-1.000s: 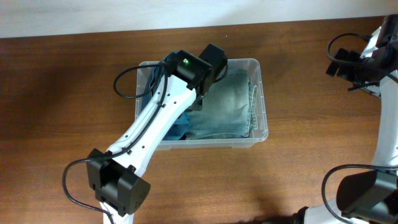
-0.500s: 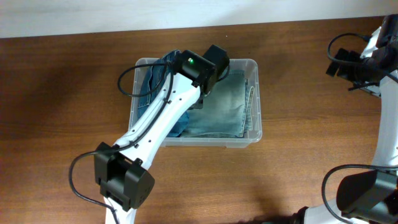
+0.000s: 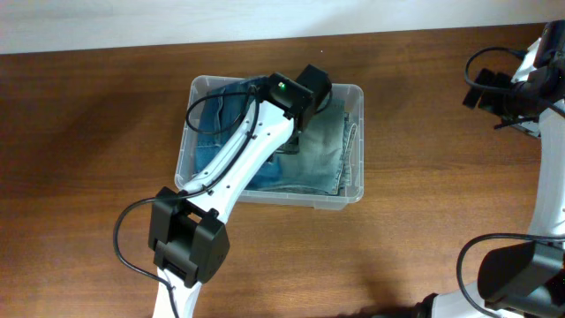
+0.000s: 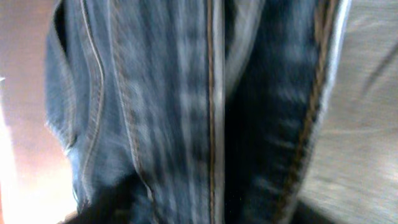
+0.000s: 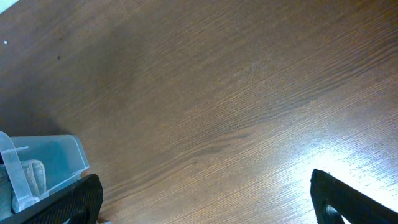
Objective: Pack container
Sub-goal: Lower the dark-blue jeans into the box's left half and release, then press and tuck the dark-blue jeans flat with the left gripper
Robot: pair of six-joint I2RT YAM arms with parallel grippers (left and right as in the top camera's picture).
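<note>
The container [image 3: 358,95], a clear plastic bin, stands mid-table with folded blue jeans [image 3: 323,152] inside it. My left gripper [image 3: 305,113] reaches down into the bin's far half, pressed close over the denim. The left wrist view is filled with blurred jeans [image 4: 186,112], seams and a pocket edge, and my fingers do not show clearly, so I cannot tell how the jaws stand. My right gripper [image 5: 205,208] hovers open over bare wood at the far right, with nothing between its fingers. A corner of the container [image 5: 65,158] shows at the left of the right wrist view.
The brown wooden table [image 3: 441,194] runs all round the bin. A pale wall strip [image 3: 177,18] borders the far edge. My right arm [image 3: 521,88] and its cables stand at the right edge of the table.
The container has slid a little to the left and turned slightly. My left arm has swung with it, its wrist now farther right over the jeans. The right arm has not moved.
</note>
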